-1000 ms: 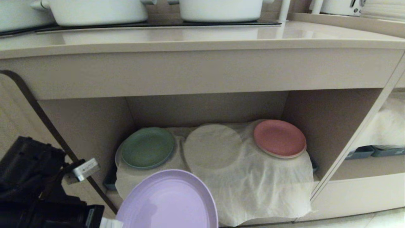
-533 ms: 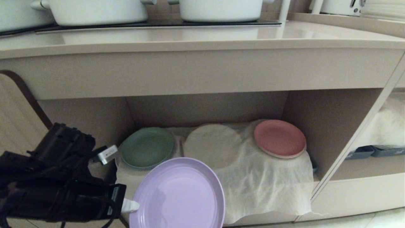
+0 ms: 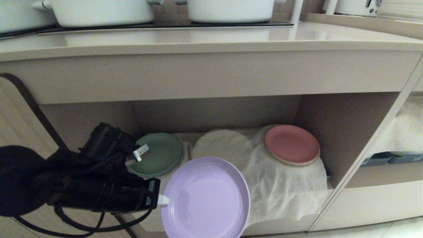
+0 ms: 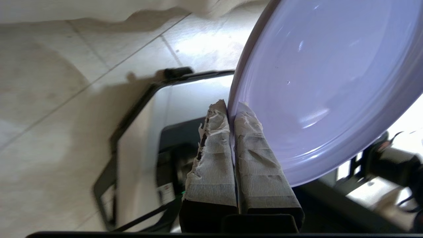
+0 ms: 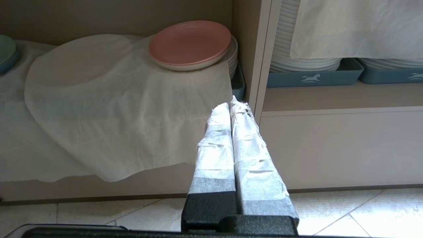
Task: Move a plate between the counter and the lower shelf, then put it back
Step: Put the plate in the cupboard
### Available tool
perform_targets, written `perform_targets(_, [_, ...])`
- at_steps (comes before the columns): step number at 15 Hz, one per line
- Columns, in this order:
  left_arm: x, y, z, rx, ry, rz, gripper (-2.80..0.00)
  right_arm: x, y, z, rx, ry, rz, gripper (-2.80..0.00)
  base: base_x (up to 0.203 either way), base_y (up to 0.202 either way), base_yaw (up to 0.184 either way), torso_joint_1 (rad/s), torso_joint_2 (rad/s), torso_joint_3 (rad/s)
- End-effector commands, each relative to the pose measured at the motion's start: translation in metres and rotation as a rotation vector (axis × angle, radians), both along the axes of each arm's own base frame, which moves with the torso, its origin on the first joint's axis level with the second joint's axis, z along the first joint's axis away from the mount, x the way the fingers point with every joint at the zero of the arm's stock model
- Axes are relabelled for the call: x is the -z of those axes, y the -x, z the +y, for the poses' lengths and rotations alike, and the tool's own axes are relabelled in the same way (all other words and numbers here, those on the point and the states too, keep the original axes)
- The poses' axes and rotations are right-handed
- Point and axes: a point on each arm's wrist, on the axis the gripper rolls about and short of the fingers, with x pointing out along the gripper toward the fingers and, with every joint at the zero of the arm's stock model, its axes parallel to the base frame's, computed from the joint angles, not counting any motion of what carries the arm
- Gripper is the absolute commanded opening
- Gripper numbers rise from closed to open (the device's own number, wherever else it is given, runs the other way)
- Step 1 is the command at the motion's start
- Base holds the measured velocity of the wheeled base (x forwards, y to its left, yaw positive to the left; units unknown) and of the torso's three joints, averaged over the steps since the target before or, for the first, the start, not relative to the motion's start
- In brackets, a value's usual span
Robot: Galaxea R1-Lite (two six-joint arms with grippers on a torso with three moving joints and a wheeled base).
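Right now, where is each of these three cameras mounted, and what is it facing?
Head view: from the robot's head, facing the lower shelf; the left end effector pinches the plate.
Left wrist view: behind the left end effector, facing the floor and plate.
Right wrist view: behind the empty right end effector, facing the shelf.
Both head and right wrist views show the pink plate.

A green plate (image 3: 158,154) and a pink-red plate (image 3: 292,144) sit on a white gauzy cloth (image 3: 284,185), the pink one atop stacked white plates (image 5: 233,56). Three white pots (image 3: 99,11) stand above, and blue trays (image 5: 310,77) of white dishes fill the neighbouring compartment
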Motion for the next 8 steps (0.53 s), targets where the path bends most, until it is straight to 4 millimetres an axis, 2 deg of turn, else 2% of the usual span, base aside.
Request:
perform_targets(1, [0.0094, -0.0082, -0.0101, -0.023, 0.019, 0.022, -2.8, 0.0, -0.0001, 0.0, -0.001, 0.0, 0.001, -2.8, 0.0, 0.0, 0.0, 0.0, 0.0, 0.0])
perform_targets(8, [0.0192, -0.0082, -0.0162, -0.039, -0.002, 0.059, -2.8, 0.0, -0.0001, 0.0, -0.001, 0.0, 0.001, -2.8, 0.0, 0.0, 0.0, 0.0, 0.0, 0.0])
